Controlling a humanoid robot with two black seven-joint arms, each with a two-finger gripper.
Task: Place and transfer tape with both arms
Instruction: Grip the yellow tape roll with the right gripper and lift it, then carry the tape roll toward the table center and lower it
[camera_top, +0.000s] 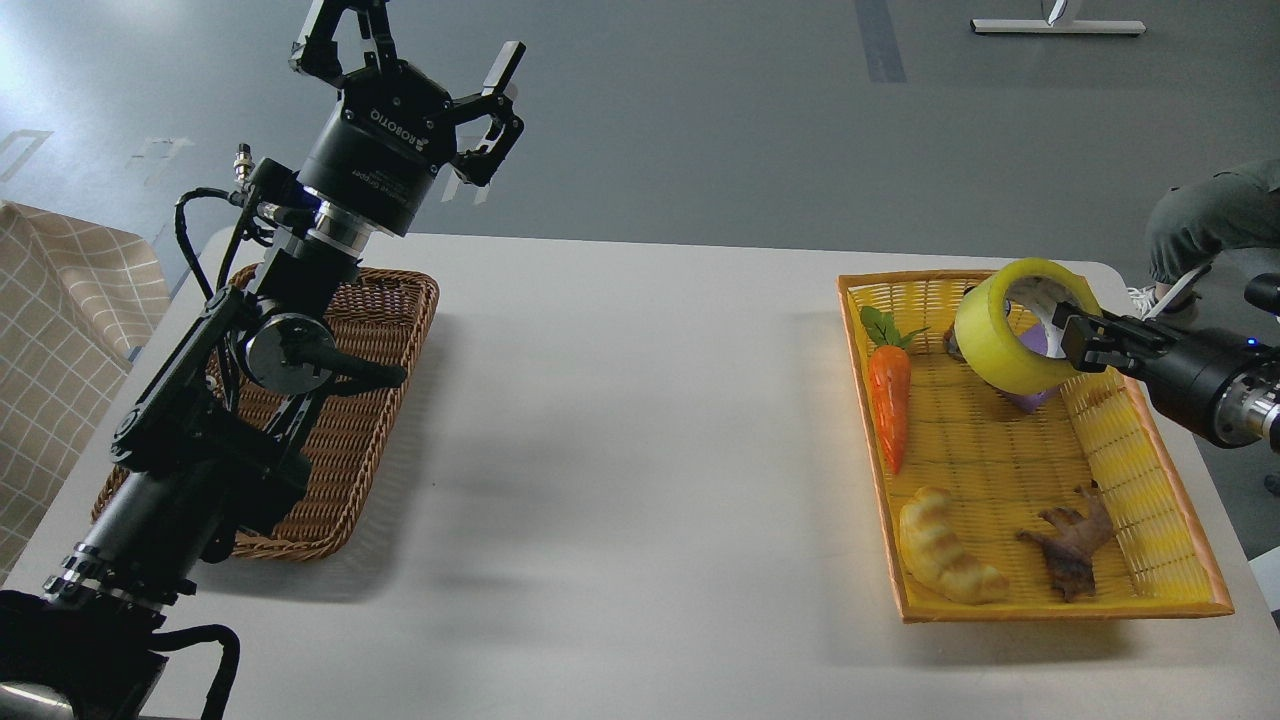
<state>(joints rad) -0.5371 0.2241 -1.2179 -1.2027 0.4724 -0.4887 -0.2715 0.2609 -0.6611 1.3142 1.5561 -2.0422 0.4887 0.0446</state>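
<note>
The tape (1005, 345), a thick yellow roll with a grey-white core, hangs in the air above the far end of the yellow basket (1150, 470). My right gripper (1075, 335) comes in from the right and is shut on the roll's right wall, one finger inside the core. My left gripper (415, 55) is raised high above the far left of the table, fingers spread open and empty, over the brown wicker basket (385, 400).
The yellow basket holds an orange carrot (892, 400), a croissant (945, 545), a brown figure (1072, 540) and a purple block partly hidden behind the tape. A seated person's leg (1200, 215) is at the far right. A checked cloth (60, 330) lies at the left edge.
</note>
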